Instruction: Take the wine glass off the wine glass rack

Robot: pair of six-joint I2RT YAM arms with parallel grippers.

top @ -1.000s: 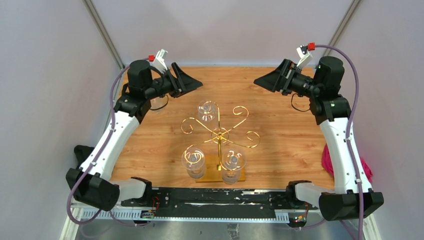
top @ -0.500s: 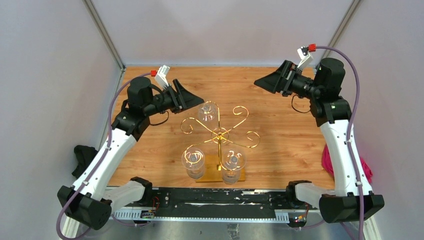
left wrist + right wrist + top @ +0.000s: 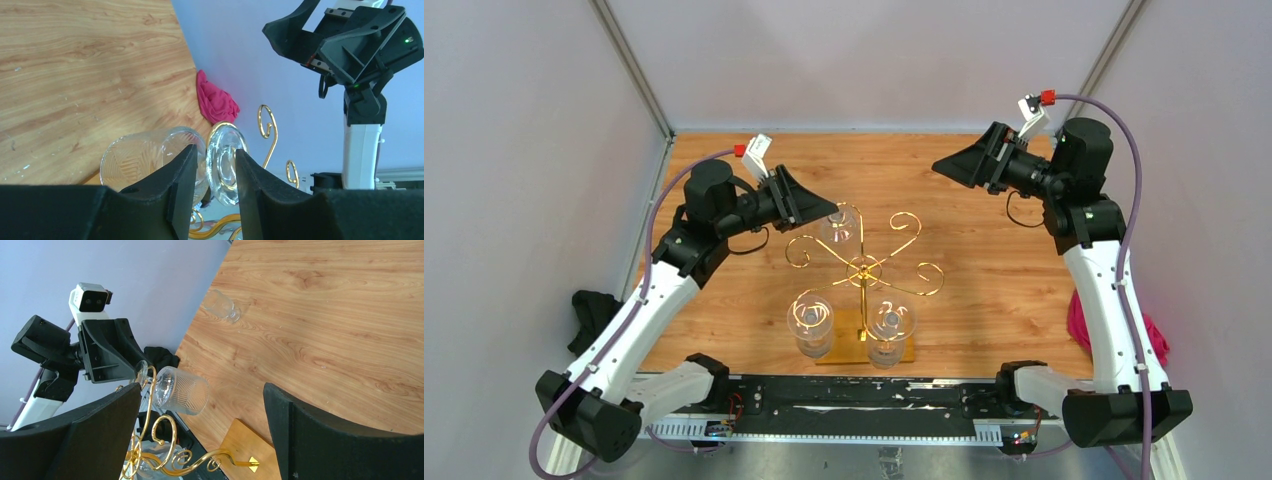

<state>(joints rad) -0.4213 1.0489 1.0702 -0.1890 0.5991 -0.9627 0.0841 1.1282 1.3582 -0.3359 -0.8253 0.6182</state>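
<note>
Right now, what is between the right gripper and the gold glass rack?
Only bare wooden table, as the top view shows. The right gripper hangs open, apart from the rack.

We see that the left arm has moved a short way toward the wine glass rack (image 3: 864,268). The left gripper (image 3: 822,207), earlier a little apart from the rack, now sits right at the far wine glass (image 3: 840,228) hanging there. Its jaws have narrowed, with the glass's foot showing in the gap between the fingers (image 3: 180,172).

Gold wine glass rack (image 3: 864,266), clear ribbed wine glass (image 3: 134,157), magenta cloth (image 3: 215,102).
</note>
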